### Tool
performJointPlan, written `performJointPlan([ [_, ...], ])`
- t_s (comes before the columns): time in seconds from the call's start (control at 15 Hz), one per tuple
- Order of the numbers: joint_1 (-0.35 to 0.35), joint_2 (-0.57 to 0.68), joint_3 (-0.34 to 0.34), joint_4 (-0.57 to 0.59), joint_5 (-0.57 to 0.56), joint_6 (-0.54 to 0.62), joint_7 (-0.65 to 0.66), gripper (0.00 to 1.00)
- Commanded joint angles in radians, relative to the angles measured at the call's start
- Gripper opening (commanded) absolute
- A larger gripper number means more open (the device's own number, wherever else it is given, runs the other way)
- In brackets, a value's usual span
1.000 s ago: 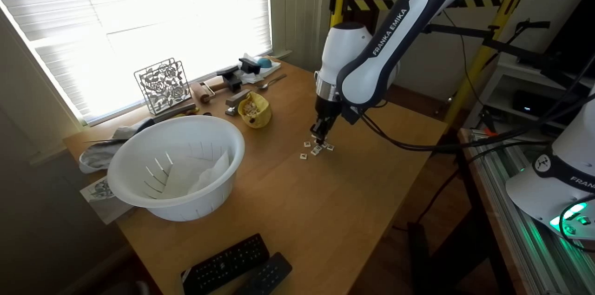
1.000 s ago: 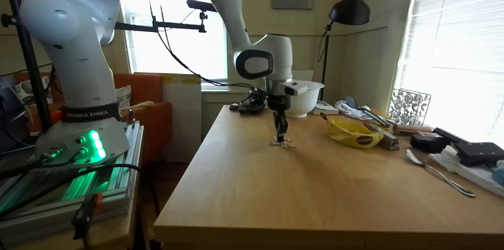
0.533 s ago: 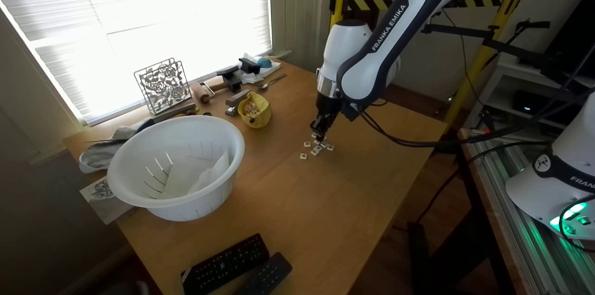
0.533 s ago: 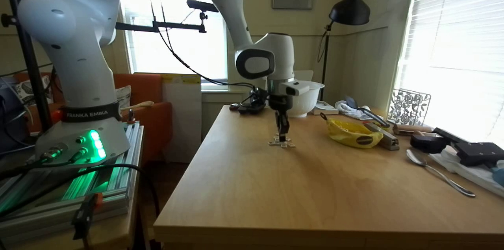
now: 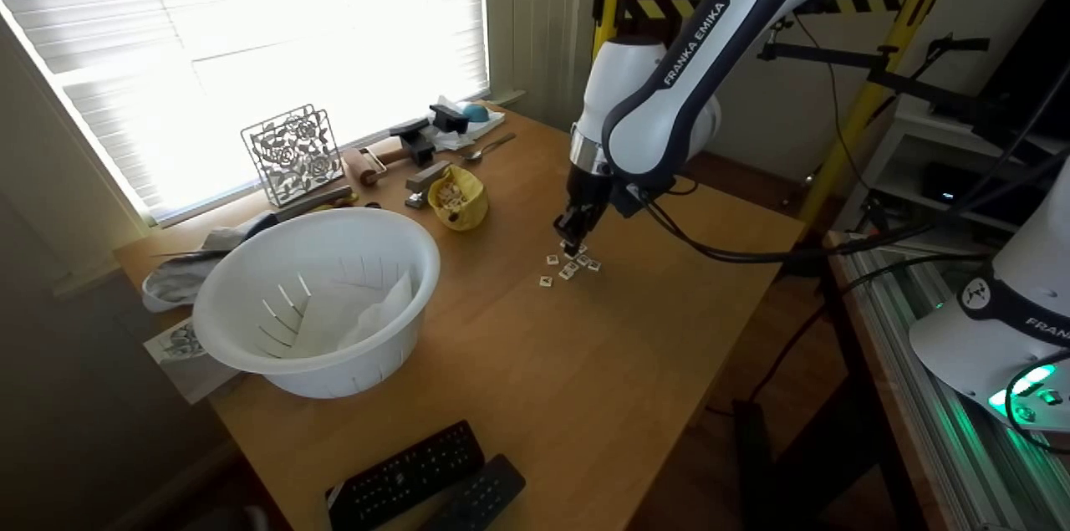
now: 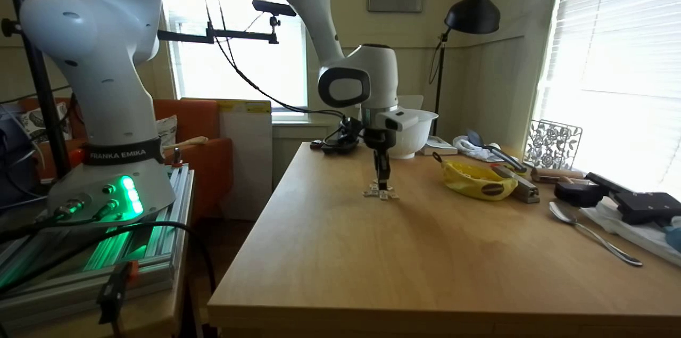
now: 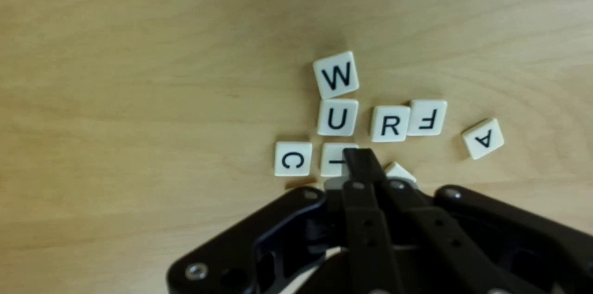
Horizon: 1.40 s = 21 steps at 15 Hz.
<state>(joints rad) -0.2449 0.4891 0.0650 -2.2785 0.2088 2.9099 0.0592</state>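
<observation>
My gripper point(image 5: 571, 248) points down just above a group of small white letter tiles point(image 5: 568, 273) on the wooden table; it also shows in another exterior view point(image 6: 383, 184). In the wrist view the black fingers point(image 7: 363, 157) are together, with nothing seen between them. The fingertips partly cover a tile with a bar-like letter point(image 7: 331, 159). Tile C point(image 7: 293, 159) lies left of it. Tiles U point(image 7: 337, 118) and W point(image 7: 337, 75) lie beyond, touching. Tiles R point(image 7: 390, 124) and F point(image 7: 426, 117) touch. Tile A point(image 7: 483, 139) lies apart to the right. Another tile point(image 7: 398, 172) is mostly hidden.
A yellow banana-shaped pouch point(image 5: 460, 211) holds small pieces. A large white bowl point(image 5: 422, 247), a stapler point(image 6: 518, 184), a spoon point(image 6: 596, 237), a metal flower holder point(image 5: 294, 156) and a rolling pin point(image 5: 365, 166) stand around. Two black remotes point(image 5: 410, 468) lie at the table's near end.
The gripper has shifted slightly over the tiles, its fingers looking shut throughout. The tiles show no visible movement.
</observation>
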Motion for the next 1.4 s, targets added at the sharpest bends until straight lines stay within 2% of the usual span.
performJointPlan([
  [0.0, -0.019, 0.017, 0.020, 0.005, 0.046, 0.019, -0.030, 0.00],
  [0.6, -0.024, 0.038, 0.021, 0.023, 0.035, 0.003, -0.044, 0.00],
  [0.87, -0.033, 0.047, 0.045, 0.028, 0.005, -0.022, -0.138, 0.00],
  [1.33, -0.022, 0.056, 0.041, 0.037, -0.078, -0.045, -0.329, 0.00],
])
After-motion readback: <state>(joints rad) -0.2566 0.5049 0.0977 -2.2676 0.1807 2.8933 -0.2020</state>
